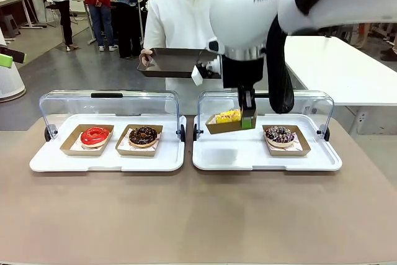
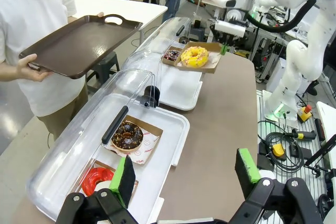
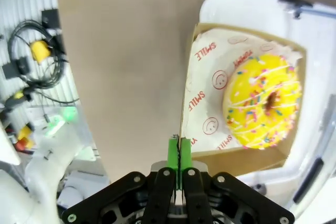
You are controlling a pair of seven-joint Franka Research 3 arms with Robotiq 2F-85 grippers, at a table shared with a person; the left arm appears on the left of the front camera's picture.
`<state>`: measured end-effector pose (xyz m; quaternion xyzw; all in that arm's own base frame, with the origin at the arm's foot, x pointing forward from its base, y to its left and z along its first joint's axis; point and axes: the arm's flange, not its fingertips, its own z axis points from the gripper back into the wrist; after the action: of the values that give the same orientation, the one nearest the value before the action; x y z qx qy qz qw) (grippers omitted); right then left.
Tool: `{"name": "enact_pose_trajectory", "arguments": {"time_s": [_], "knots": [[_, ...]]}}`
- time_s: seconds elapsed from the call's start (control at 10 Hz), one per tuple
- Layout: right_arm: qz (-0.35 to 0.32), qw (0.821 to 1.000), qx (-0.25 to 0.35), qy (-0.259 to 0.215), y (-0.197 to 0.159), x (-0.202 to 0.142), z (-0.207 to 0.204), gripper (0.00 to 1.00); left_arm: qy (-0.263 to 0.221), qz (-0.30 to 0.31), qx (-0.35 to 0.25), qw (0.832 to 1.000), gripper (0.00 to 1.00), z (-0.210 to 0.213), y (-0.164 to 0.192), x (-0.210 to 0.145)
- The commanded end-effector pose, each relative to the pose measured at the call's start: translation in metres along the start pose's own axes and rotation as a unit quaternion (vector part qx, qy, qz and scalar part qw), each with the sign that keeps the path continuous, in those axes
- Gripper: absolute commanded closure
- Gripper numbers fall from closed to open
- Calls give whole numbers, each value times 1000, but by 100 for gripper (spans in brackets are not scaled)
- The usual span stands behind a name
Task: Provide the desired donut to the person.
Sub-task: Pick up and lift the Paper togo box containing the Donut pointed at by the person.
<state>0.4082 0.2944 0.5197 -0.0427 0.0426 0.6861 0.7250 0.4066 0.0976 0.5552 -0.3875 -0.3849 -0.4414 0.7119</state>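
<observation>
Brown tabletop (image 1: 186, 221) carries two white plastic display trays side by side, their clear lids tipped back. The right white display tray (image 1: 239, 153) serves as the reference.

The right gripper (image 1: 247, 120) is clamped, green pads pressed together on the side wall of a shallow brown cardboard boat (image 1: 222, 128). The boat hangs just above the reference tray's left half, clear of its floor and slightly tilted. A yellow-iced sprinkled ring donut (image 1: 228, 115) sits in the boat on printed paper. Pinching the wall evidently keeps the pads off the icing.

A chocolate donut with coloured sprinkles (image 1: 279, 134) rests in its own boat on the reference tray's right half.

Beyond the reference tray's far side stands the person in a white shirt (image 1: 180, 23), holding a dark brown rectangular serving tray (image 1: 173, 61) out toward the table. This is judged to be the landing spot.

The left gripper (image 2: 186, 174) hovers well to the reference tray's left, past the other display tray, fingers spread wide and empty.

Assessment: carry phase. The remaining travel is over the raised lid to the serving tray.

Risk: the boat may pivot in the single-edge grip.
</observation>
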Motion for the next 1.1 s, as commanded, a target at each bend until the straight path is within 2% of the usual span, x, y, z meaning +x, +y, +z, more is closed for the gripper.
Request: {"name": "enact_pose_trajectory", "arguments": {"time_s": [0.0,0.4,0.6,0.7,1.0], "knots": [[-31,999,-2,9,2,14,38,100,-3,2,-1,1000,0,1,-1,2],[-27,999,-40,18,13,28,95,100,-3,2,-1,1000,0,1,-1,2],[11,1000,-22,2,11,24,92,100,-3,2,-1,1000,0,1,-1,2],[-16,999,-34,1,17,22,97,100,-3,2,-1,1000,0,1,-1,2],[-16,999,-34,1,17,22,97,100,-3,2,-1,1000,0,1,-1,2]]}}
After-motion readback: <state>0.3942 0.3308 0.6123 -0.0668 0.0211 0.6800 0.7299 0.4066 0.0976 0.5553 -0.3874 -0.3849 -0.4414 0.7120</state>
